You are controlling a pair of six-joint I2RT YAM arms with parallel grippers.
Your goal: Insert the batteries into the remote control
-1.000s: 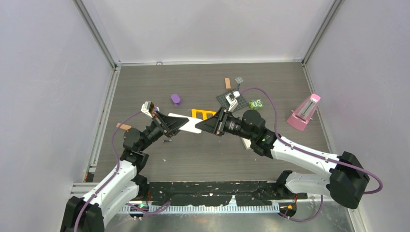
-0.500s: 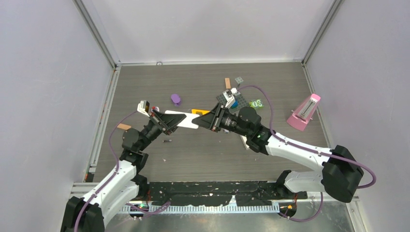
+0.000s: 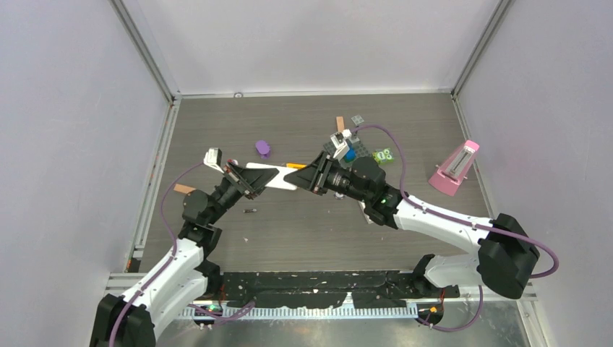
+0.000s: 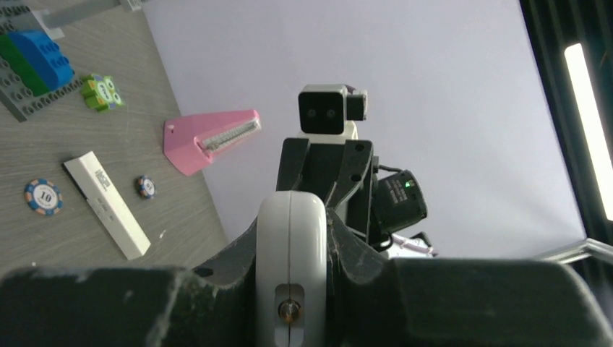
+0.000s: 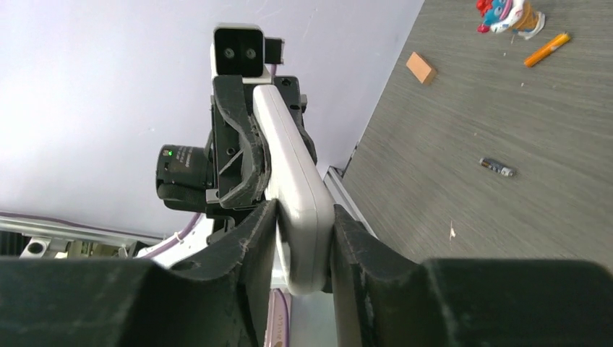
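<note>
So right now both arms have the white remote control [image 5: 293, 173] held up off the table [image 3: 325, 238], one at each end. The left gripper [image 4: 293, 242] is clenched on one end and the right gripper [image 5: 300, 231] is pinching the other, edge-on between its fingers.

The only battery [image 5: 499, 168] I can spot is lying loose on the table, below the left gripper in the overhead view and well apart from the remote. I can't find the others.

I'd say this is the reposition or handover step, with nothing loaded yet. I can't tell if the battery cover is off. Next, one gripper has to let go and pick up that battery while the other keeps the remote steady, compartment side reachable.
</note>
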